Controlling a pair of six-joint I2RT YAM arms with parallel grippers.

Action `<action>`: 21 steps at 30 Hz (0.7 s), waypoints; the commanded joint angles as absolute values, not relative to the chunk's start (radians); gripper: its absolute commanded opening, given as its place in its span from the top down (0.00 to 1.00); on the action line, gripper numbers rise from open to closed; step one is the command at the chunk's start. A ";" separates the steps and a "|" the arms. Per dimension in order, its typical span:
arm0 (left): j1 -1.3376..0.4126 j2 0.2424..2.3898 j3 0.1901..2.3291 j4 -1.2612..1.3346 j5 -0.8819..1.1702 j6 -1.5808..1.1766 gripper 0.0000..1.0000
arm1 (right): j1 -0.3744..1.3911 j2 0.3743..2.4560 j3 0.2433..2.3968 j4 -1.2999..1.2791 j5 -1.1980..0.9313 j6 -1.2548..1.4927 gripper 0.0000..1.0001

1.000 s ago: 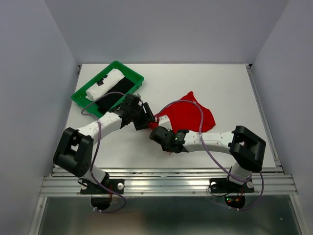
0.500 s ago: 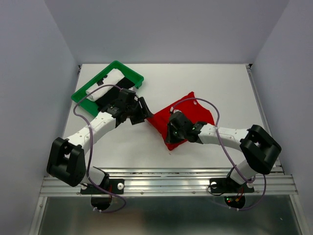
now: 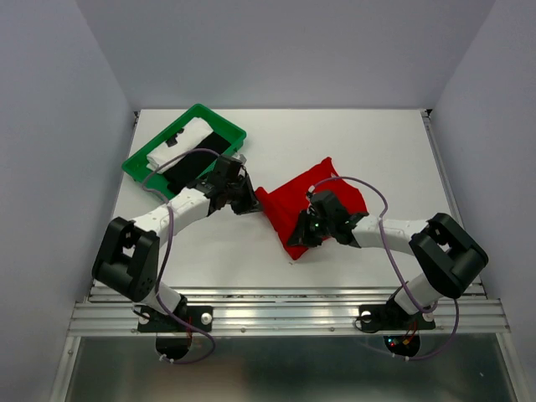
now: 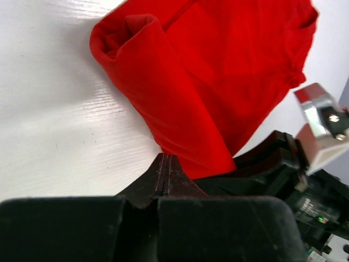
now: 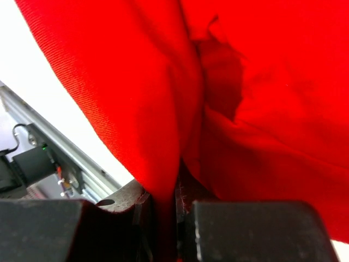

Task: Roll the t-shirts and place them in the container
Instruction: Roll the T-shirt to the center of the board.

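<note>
Slippage threatens; your right gripper [image 5: 163, 207] pinches the red t-shirt [image 3: 280, 209], your left gripper [image 4: 165, 164] sits closed, apparently on nothing; one-sided pulling could unravel the roll

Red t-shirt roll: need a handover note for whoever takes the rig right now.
Left gripper: shut, right at the end of the red t-shirt's rolled edge. No cloth shows between its jaws.
Right gripper: shut on a fold of the red t-shirt.
Red t-shirt: lies right of the green tray, one edge rolled into a tube, the rest unrolled.
White t-shirt: rolled, in the tray.
Black t-shirt: in the tray beside it; cannot tell if it is rolled.
Done: white.
Left: finish the red roll, check the black.
</note>
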State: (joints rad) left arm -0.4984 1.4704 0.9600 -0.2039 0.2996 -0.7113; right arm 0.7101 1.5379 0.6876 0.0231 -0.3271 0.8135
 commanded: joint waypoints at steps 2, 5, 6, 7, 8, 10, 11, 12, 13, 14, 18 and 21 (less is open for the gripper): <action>-0.511 1.546 1.025 -0.137 0.331 -0.692 1.00 | 0.690 1.542 0.681 0.087 -0.402 0.816 0.99; -0.512 1.601 1.066 -0.117 0.333 -0.683 1.00 | 0.680 1.549 0.677 0.087 -0.411 0.808 0.99; -0.512 1.620 1.098 -0.120 0.330 -0.678 1.00 | 0.669 1.552 0.675 0.086 -0.411 0.807 0.99; -0.512 1.643 1.114 -0.121 0.328 -0.673 1.00 | 0.669 1.552 0.673 0.084 -0.410 0.802 0.99; -0.512 1.688 1.127 -0.124 0.328 -0.663 1.00 | 0.660 1.552 0.673 0.081 -0.411 0.801 0.99; -0.512 1.751 1.170 -0.127 0.328 -0.657 1.00 | 0.660 1.551 0.673 0.069 -0.408 0.787 0.99; -0.511 1.772 1.181 -0.127 0.330 -0.652 1.00 | 0.650 1.549 0.676 0.060 -0.390 0.782 0.99; -0.512 1.788 1.202 -0.129 0.331 -0.649 1.00 | 0.650 1.545 0.683 0.045 -0.371 0.776 0.97; -0.512 1.807 1.212 -0.129 0.336 -0.647 1.00 | 0.650 1.543 0.689 0.003 -0.356 0.761 0.95; -0.511 1.836 1.218 -0.127 0.344 -0.646 1.00 | 0.650 1.542 0.705 -0.036 -0.338 0.749 0.88; -0.512 1.882 1.253 -0.129 0.359 -0.637 1.00 | 0.650 1.497 0.747 -0.179 -0.208 0.695 0.41; -0.511 1.898 1.262 -0.132 0.360 -0.634 1.00 | 0.650 1.433 0.781 -0.247 -0.149 0.655 0.30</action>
State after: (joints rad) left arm -0.5091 1.9060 1.2087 -0.1322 0.3439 -0.6636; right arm 0.6540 1.5181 0.7139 -0.1055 -0.2806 0.7326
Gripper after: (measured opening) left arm 0.022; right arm 0.663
